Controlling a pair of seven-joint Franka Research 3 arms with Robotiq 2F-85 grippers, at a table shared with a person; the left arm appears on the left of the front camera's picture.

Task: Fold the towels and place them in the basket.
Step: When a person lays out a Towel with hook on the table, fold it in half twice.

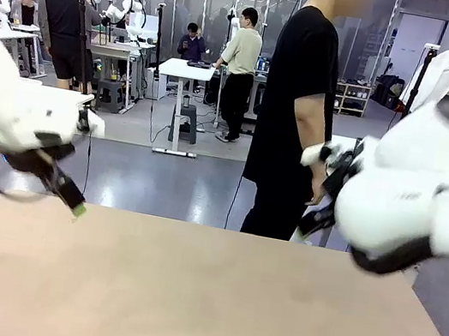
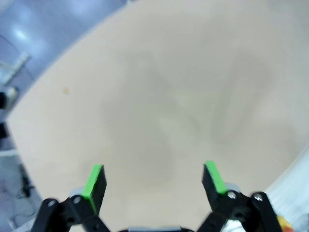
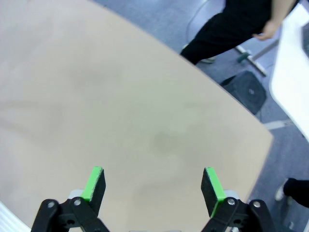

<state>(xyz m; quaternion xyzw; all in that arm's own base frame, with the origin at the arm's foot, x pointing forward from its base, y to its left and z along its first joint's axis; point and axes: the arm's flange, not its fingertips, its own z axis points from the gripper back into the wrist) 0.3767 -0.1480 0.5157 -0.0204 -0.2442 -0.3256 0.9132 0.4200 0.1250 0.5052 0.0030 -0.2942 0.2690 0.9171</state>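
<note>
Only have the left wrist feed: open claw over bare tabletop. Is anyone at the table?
Observer: Yes. A person in black stands at the far edge, turned side-on.
Operator: Other arm?
Observer: The right claw is open, over the table near a corner.
Operator: Where does my arm sit in the front view?
Observer: The left claw hangs at the far left edge, angled downward.
</note>
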